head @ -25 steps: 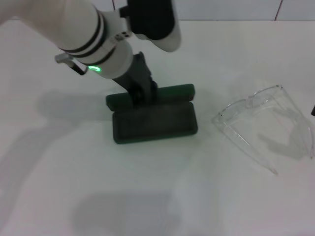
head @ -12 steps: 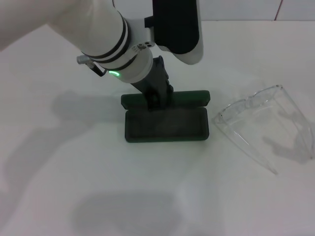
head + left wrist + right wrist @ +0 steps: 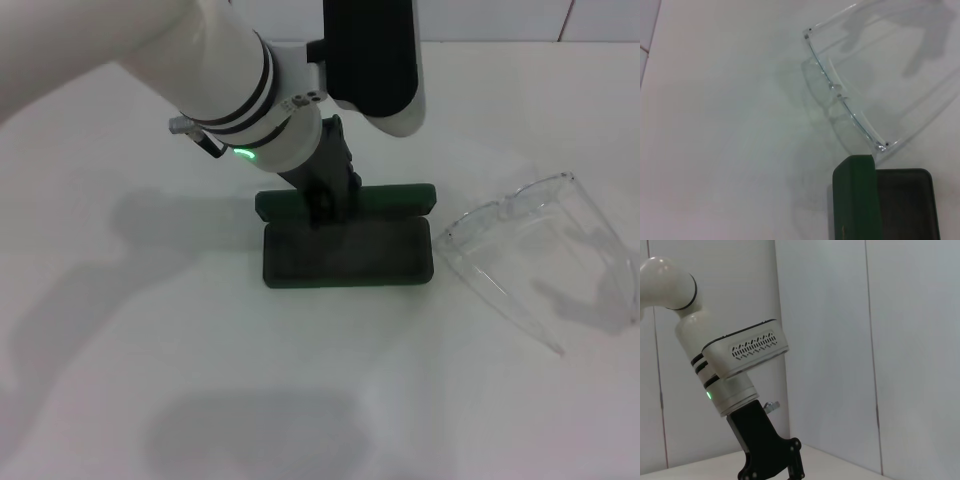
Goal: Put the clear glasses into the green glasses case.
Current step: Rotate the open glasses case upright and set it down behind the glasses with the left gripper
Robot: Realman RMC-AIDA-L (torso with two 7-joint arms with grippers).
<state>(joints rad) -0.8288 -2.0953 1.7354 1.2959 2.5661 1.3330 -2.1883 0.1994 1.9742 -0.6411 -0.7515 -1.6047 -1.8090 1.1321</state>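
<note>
Green glasses case (image 3: 347,252) — open, unfilled

Beside my matt black plastic left gripper (image 3: 322,205), the green glasses case (image 3: 346,250) looks felt-lined, the clear glasses (image 3: 545,258) glossy transparent plastic.

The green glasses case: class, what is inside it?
The green glasses case lies open, showing only dark lining; the clear glasses lie beside it on the table. The left pincer covers part of the hinge edge.
</note>
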